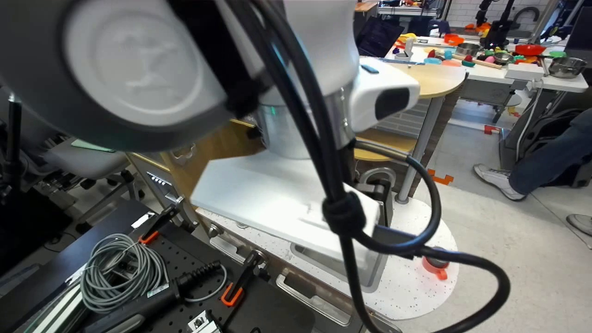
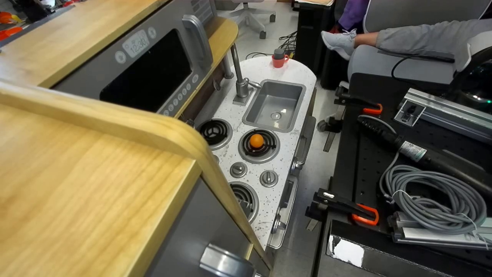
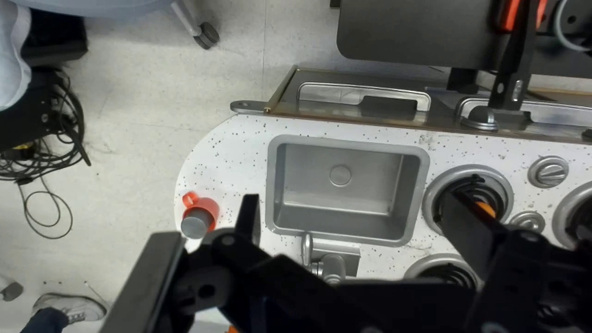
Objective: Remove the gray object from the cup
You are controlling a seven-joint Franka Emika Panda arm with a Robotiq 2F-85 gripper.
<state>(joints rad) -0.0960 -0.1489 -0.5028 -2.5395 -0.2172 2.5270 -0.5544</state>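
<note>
Gray object (image 3: 196,225): small, dull and roundish, with a smooth flat end; it sits in the mouth of the red cup (image 3: 211,208), nearly as wide as that mouth, and sticks up above the rim. How far down it reaches is hidden by the cup wall.
Cup: low and round-rimmed, with one looped handle (image 3: 189,199); it stands upright on the rounded end of the white speckled table (image 3: 231,157), near the sink (image 3: 341,199) but apart from it.
Cup behind the cable: in an exterior view the black cable (image 1: 468,258) on the arm (image 1: 323,51) passes in front, and the dark shape there is probably the same gray object, partly covered.
Fingers (image 3: 467,236): released and spread wide apart, grasping nothing, the sink showing between their tips in the wrist view. One tip shows just beside the cup with a gap between; the other shows in front of the burner (image 3: 467,171) that carries the orange ball (image 3: 486,209).
Microwave display (image 2: 137,43): reads 12:30, on the gray microwave (image 2: 146,73).
White sticker (image 2: 413,151): on the black tool (image 2: 446,167) beside the coiled gray cord (image 2: 426,175); its print is too small to read.
Round cap (image 1: 134,64) on the arm: raised marks, blurred past reading.
</note>
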